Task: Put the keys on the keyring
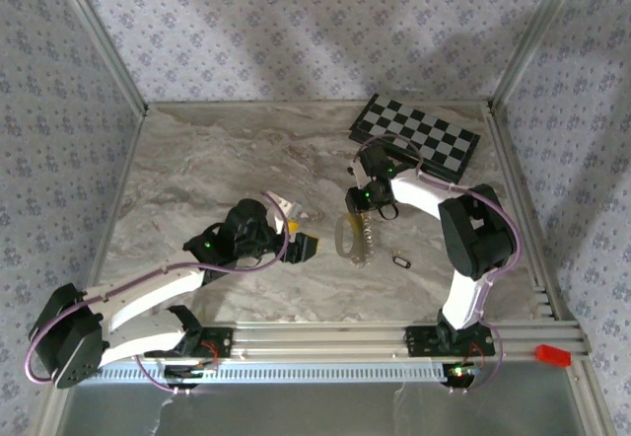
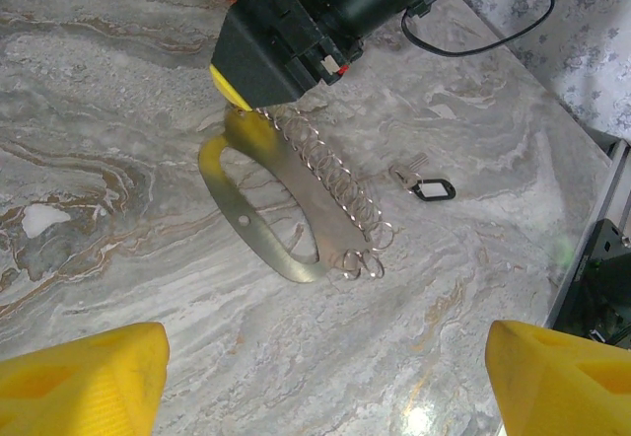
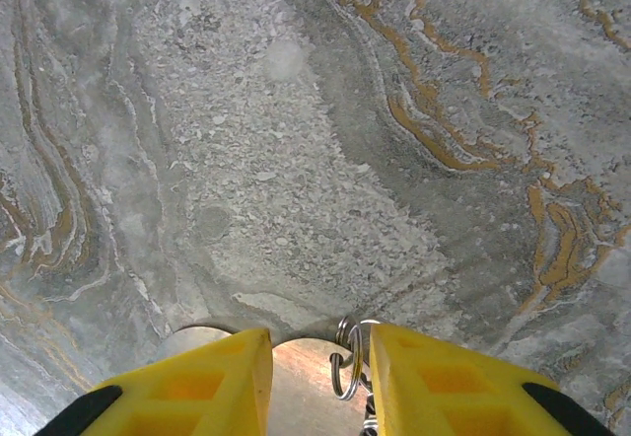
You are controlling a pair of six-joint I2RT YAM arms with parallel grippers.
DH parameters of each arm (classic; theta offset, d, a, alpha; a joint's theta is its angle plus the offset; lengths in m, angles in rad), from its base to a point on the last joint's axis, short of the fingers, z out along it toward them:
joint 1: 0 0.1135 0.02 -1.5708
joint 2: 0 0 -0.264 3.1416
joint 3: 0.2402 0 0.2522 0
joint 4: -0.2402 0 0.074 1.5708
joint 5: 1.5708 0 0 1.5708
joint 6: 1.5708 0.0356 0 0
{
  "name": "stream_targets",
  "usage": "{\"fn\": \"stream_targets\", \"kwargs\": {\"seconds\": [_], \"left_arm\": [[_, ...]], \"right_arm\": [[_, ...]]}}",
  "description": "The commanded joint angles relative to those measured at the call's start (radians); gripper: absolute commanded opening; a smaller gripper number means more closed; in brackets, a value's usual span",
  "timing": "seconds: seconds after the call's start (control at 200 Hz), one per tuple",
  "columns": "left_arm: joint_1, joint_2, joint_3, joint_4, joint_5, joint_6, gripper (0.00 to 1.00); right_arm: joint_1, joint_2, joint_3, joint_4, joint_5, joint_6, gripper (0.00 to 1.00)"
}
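A flat metal handle plate [image 1: 348,239] lies mid-table, with a chain of keyrings [image 2: 335,175] along its right edge. A small key [image 2: 407,172] with a black tag [image 2: 434,191] lies on the marble to the right of the chain, also the key [image 1: 399,258] from above. My right gripper [image 3: 320,357] stands over the plate's far end [image 3: 306,382]. Its yellow fingers [image 3: 434,382] are narrowly apart and straddle one keyring [image 3: 345,362], which sits close to the right finger. My left gripper [image 2: 325,367] hovers open just left of the plate, nothing between its fingers.
A black-and-white checkerboard [image 1: 414,138] lies at the back right. Patterned walls and aluminium rails [image 1: 394,337] bound the marble table [image 1: 217,160]. A red tab [image 1: 552,355] sits on the front rail at the right.
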Motion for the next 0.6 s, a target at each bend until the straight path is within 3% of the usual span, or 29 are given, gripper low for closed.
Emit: {"fn": "stream_targets", "kwargs": {"seconds": [0.0,0.595], "left_arm": [[0.007,-0.018,-0.005,0.027,0.015,0.017,0.84],[0.006,-0.025,0.000,0.020,0.013,0.026,0.84]], "right_arm": [[0.005,0.008,-0.001,-0.019,0.020,0.005,0.34],[-0.002,0.029,-0.006,-0.021,-0.012,0.004,0.28]]}}
